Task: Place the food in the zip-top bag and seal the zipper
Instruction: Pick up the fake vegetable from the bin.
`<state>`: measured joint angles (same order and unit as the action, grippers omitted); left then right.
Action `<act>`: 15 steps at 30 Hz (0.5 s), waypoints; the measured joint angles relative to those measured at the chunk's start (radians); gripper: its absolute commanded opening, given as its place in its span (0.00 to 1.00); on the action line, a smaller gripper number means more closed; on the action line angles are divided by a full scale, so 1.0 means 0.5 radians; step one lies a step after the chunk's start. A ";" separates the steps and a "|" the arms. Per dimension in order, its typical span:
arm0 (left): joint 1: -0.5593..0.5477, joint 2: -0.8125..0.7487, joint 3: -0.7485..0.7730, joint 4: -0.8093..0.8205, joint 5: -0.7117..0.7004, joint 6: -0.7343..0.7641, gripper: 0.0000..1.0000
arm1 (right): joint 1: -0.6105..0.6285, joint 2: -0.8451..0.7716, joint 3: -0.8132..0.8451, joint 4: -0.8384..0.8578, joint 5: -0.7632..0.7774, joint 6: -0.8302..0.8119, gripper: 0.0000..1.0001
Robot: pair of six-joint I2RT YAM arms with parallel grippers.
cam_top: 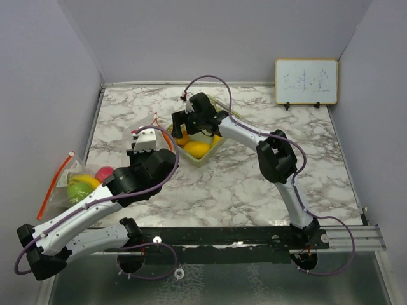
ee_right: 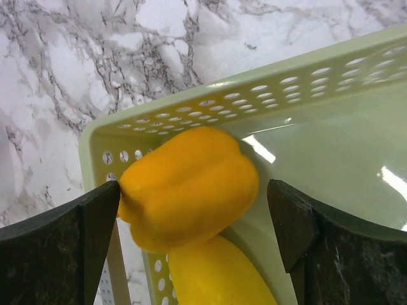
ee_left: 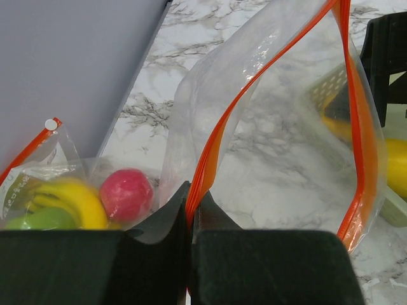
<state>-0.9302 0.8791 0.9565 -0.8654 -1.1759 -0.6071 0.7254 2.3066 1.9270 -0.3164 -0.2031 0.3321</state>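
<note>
A clear zip-top bag (ee_left: 280, 127) with an orange zipper stands open on the left. My left gripper (ee_left: 191, 210) is shut on its zipper edge and holds the mouth up; it also shows in the top view (cam_top: 147, 136). Inside another bag at the far left lie a red apple (ee_left: 126, 194), a yellow banana (ee_left: 73, 200) and a green lime (ee_left: 38, 219). My right gripper (ee_right: 194, 190) is open inside the pale green basket (ee_right: 210, 108), its fingers on either side of an orange-yellow fruit (ee_right: 184, 178). The left finger touches it. A second yellow fruit (ee_right: 216, 276) lies beneath.
The basket (cam_top: 211, 152) sits mid-table just right of the bag's mouth. A small whiteboard (cam_top: 306, 81) stands at the back right. Grey walls close in the left, back and right sides. A black rail runs along the near edge.
</note>
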 measured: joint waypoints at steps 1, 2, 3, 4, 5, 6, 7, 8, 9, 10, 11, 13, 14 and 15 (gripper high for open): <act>0.003 0.008 -0.003 0.000 0.000 -0.001 0.00 | 0.000 0.011 0.000 0.000 -0.023 0.001 1.00; 0.004 0.015 -0.005 0.000 0.000 -0.001 0.00 | 0.001 0.026 -0.005 0.000 -0.053 0.004 1.00; 0.008 0.019 -0.007 -0.001 0.000 -0.001 0.00 | 0.002 0.037 -0.011 0.000 -0.072 0.007 1.00; 0.012 0.019 -0.007 -0.002 0.001 -0.001 0.00 | 0.002 0.051 -0.026 0.000 -0.100 0.008 1.00; 0.013 0.017 -0.007 -0.002 0.000 -0.001 0.00 | 0.002 0.063 -0.037 -0.003 -0.115 0.009 1.00; 0.013 0.014 -0.007 -0.002 0.000 -0.001 0.00 | 0.002 0.075 -0.040 -0.005 -0.122 0.009 1.00; 0.013 0.011 -0.007 -0.002 0.001 -0.001 0.00 | 0.002 0.091 -0.042 -0.005 -0.130 0.009 0.99; 0.014 0.007 -0.007 -0.001 0.001 -0.001 0.00 | 0.002 0.098 -0.042 -0.008 -0.140 0.009 0.97; 0.015 0.005 -0.007 -0.002 0.002 -0.001 0.00 | 0.002 0.111 -0.051 -0.011 -0.140 0.009 0.93; 0.016 0.002 -0.007 -0.002 0.002 -0.001 0.00 | 0.002 0.114 -0.079 0.001 -0.140 0.009 0.85; 0.017 0.002 -0.007 -0.002 0.002 -0.001 0.00 | 0.002 0.108 -0.112 0.021 -0.140 0.011 0.73; 0.017 0.004 -0.007 -0.002 0.010 -0.001 0.00 | 0.000 0.072 -0.193 0.089 -0.124 0.014 0.50; 0.017 0.006 -0.007 -0.001 0.014 -0.001 0.00 | 0.000 0.052 -0.233 0.107 -0.111 0.021 0.42; 0.017 0.011 -0.007 0.002 0.018 -0.001 0.00 | 0.001 0.026 -0.284 0.134 -0.095 0.014 0.36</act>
<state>-0.9218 0.8845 0.9531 -0.8646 -1.1667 -0.6075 0.7258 2.3196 1.7851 -0.2493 -0.2504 0.3389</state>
